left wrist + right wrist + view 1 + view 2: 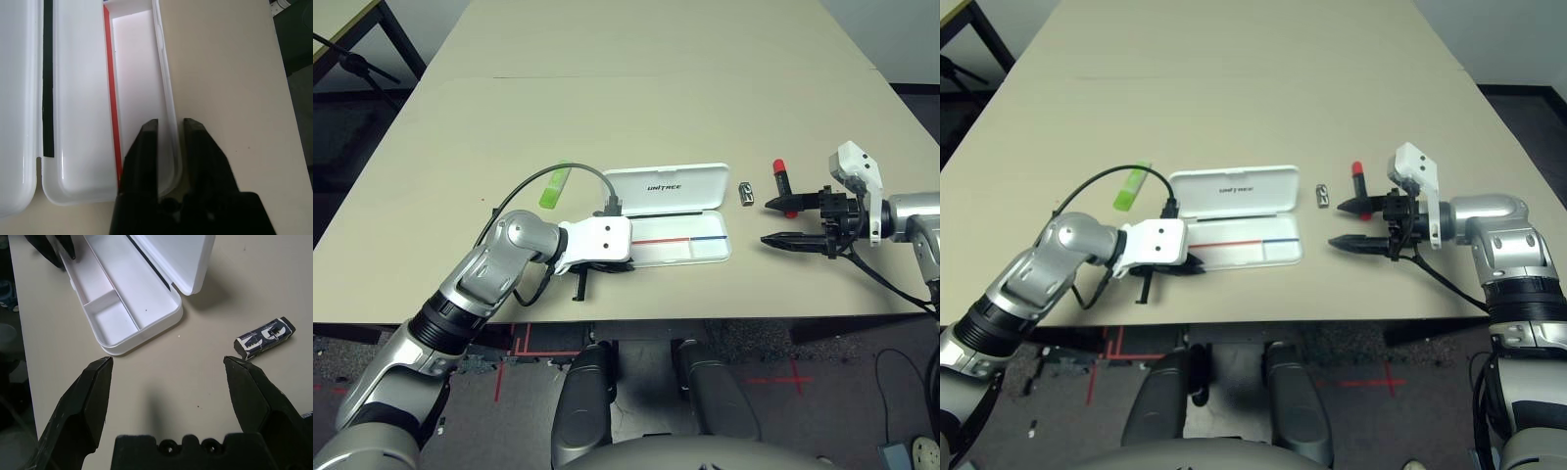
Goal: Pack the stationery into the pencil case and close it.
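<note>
The pencil case (pixel 677 238) sits middle of the frame near the table's (pixel 636 59) front edge, lid (pixel 666 188) flipped open and leaning back, tray toward the robot. The tray looks empty: just the red-and-blue line along the middle and a small divider toward the right end.

The left gripper (pixel 170 128) is at the tray's left end, one finger inside and one outside the front wall, jaws nipped onto that wall. It's right by the table's front edge, so not much room on that side.

The right gripper (pixel 787 224) hovers to the right of the case, jaws spread wide, gripping nothing, with bare table between it and the tray.

Stationery is all outside the case. The green highlighter (pixel 554 186) lies left of the lid. The small black-and-silver piece (pixel 746 193) sits just off the lid's right corner. The red marker (pixel 782 176) lies further right, close beside the upper finger of the right gripper. The whole upper half of the table is wide open.
</note>
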{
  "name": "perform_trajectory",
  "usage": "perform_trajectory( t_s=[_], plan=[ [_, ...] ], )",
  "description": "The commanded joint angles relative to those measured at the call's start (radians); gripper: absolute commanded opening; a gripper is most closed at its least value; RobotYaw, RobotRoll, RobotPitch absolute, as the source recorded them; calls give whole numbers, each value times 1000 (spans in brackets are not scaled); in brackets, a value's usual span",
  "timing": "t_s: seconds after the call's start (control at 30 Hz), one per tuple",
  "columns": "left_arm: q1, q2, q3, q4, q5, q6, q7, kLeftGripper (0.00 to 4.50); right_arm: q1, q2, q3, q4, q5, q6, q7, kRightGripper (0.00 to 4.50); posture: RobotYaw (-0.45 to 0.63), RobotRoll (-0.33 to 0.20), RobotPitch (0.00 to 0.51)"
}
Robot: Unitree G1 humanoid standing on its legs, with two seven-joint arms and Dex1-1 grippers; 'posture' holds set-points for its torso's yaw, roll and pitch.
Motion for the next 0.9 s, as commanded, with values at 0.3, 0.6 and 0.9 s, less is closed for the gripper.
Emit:
perform_trajectory(
  t_s=[0.3, 0.6, 0.9],
  plan=[
    [37, 49, 87, -109, -70, 52, 2, 4479, 12, -13, 24, -21, 4, 1, 28, 4500, -1, 0, 178],
    [74, 81, 218, -197, -167, 48, 12, 4479, 40, -41, -24, -98, 34, 36, -9, 4500, -1, 0, 176],
    [109, 129, 315, -246, -220, 61, 40, 4479, 100, -91, -90, -246, 100, 245, -151, 4500, 7, 0, 180]
  ],
)
